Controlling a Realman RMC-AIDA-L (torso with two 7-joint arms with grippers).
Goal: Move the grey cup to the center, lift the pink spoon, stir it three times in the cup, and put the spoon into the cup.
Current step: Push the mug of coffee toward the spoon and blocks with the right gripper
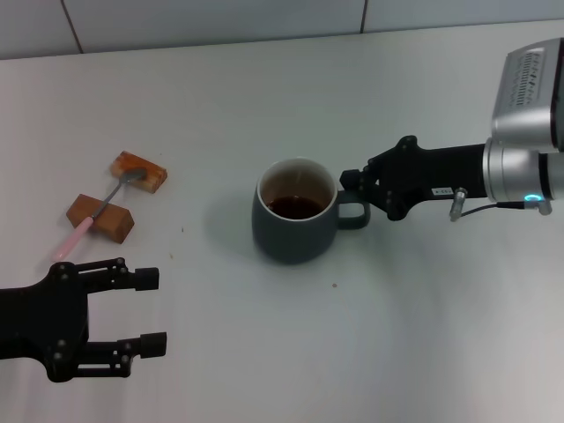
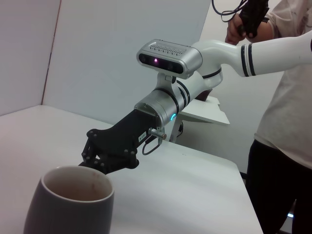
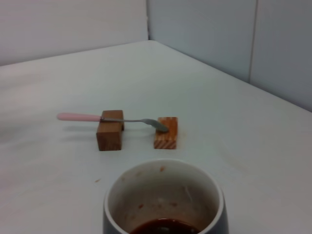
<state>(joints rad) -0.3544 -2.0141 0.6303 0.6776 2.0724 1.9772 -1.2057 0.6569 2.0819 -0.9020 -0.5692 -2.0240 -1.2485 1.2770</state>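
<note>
Grey cup: the grey cup stood near the middle of the white table, rounded, glossy ceramic, pale rim, white inner wall stained brown, its loop handle turned toward my right arm.
Liquid: dark brown liquid lay low in the cup; my head and right wrist views showed it, my left wrist view did not.
Right gripper: my right gripper was at the cup's handle, its black fingers shut beside the loop, holding nothing.
Pink spoon: the pink spoon lay toward the table's left edge, slim, its pale pink handle over one block, its silver bowl on the other.
Blocks: two brown wooden blocks stood apart under the spoon, rectangular, grain plain in my right wrist view.
Left gripper: my left gripper hovered near the table's front left corner, fingers spread, holding nothing.
Person: only my left wrist view showed a person beyond the table's edge.
</note>
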